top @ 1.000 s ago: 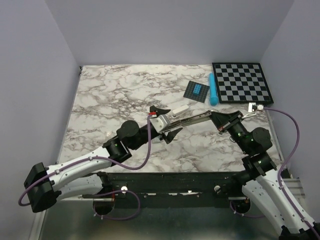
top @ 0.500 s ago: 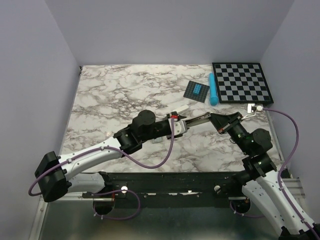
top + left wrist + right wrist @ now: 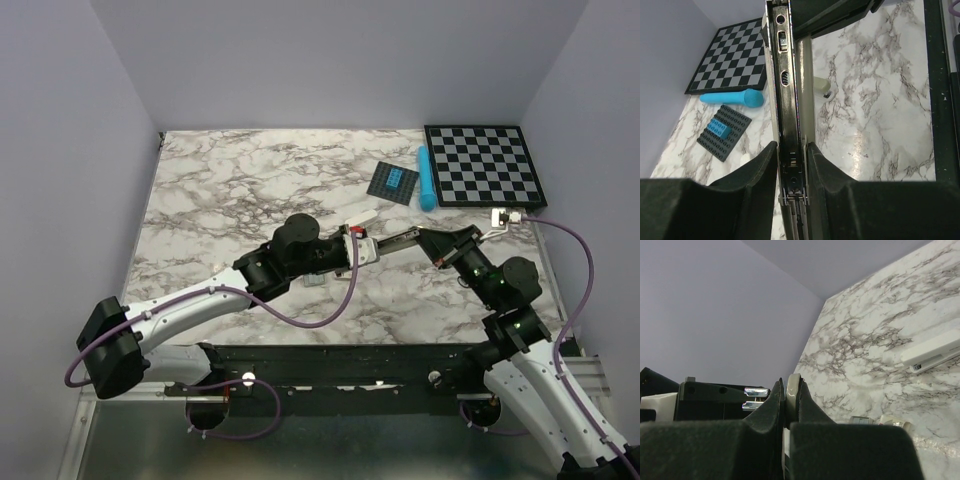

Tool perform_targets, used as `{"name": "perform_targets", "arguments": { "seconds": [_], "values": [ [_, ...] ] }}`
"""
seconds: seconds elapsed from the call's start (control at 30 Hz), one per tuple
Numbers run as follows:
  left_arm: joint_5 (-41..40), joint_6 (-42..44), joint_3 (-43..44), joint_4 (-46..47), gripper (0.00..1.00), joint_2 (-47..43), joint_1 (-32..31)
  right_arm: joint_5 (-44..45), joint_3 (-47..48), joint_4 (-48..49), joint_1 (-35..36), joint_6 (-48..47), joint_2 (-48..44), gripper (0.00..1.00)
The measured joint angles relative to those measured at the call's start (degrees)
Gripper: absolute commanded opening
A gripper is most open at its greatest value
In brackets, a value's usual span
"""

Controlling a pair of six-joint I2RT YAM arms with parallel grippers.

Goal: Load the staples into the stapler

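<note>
The stapler (image 3: 398, 238) hangs level above the marble, held between both arms. Its black and silver channel (image 3: 784, 100) lies open towards the left wrist camera, with a beige strip alongside. My left gripper (image 3: 362, 247) is shut on the stapler's left end, both pads (image 3: 765, 165) against the channel's sides. At the other end my right gripper (image 3: 432, 240) is shut on the stapler, and a beige edge (image 3: 793, 390) shows between its pads. On the table below lie a small grey staples strip (image 3: 860, 420) and its small whitish box (image 3: 893, 423).
A white oblong block (image 3: 360, 219) lies just behind the stapler. Farther back right are a checkerboard (image 3: 484, 165), a cyan cylinder (image 3: 426, 180) and a dark studded plate with a blue brick (image 3: 393, 182). A small beige object (image 3: 822, 86) rests on the marble beside the stapler.
My left arm has slid right along the stapler, and its jaws have gone from wide open to closed on the channel. The right arm has stayed still.
</note>
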Motion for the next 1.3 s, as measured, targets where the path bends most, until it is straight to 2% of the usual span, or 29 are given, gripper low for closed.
{"name": "perform_targets", "arguments": {
  "seconds": [0.03, 0.17, 0.2, 0.3, 0.33, 0.4, 0.43, 0.53, 0.63, 0.93, 1.1, 1.3],
  "values": [
    [0.13, 0.00, 0.22, -0.20, 0.22, 0.09, 0.20, 0.02, -0.07, 0.09, -0.02, 0.00, 0.00, 0.01],
    [0.85, -1.44, 0.96, -1.01, 0.00, 0.37, 0.94, 0.02, -0.31, 0.83, -0.26, 0.04, 0.13, 0.01],
    [0.96, -1.49, 1.14, -1.14, 0.00, 0.37, 1.03, 0.02, -0.37, 1.03, -0.26, 0.07, 0.15, 0.01],
    [1.31, -1.66, 1.57, -2.73, 0.00, 0.17, 1.38, -0.33, -0.85, 1.31, -0.26, 0.61, 0.24, 0.24],
    [1.38, -1.60, 1.57, -3.50, 0.00, -0.04, 1.49, -0.48, -1.07, 1.33, -0.26, 0.94, 0.28, 0.38],
    [1.46, -1.07, 1.57, -5.79, 0.00, -0.66, 1.88, -1.49, -1.40, 1.09, -0.26, 1.20, 0.59, 0.51],
    [1.44, -0.85, 1.57, -7.76, 0.00, -1.38, 2.32, -2.03, -1.42, 0.94, -0.26, 0.85, 0.81, 0.60],
    [0.81, 0.63, 1.57, -13.94, 0.00, -3.72, 3.87, -3.10, -1.40, 0.02, -0.39, -0.70, 1.53, 0.74],
    [-0.48, 2.36, 1.57, -21.27, 0.00, -5.33, 5.07, -4.66, -1.27, -1.40, -0.37, -3.06, 1.88, 0.83],
    [-2.91, 8.04, 1.33, -42.25, 0.00, -4.98, 5.46, -5.20, -1.18, -10.43, -0.37, -12.39, 1.20, 0.87],
    [-4.98, 10.08, -1.33, -45.59, 0.00, -3.69, 5.18, -3.30, -1.18, -14.08, -0.37, -17.94, 1.46, 0.87],
    [-9.60, 12.09, -3.43, -45.57, 0.00, 2.97, 2.54, -2.75, -1.18, -14.93, -0.37, -22.67, 3.65, 0.88]
  ]
}}
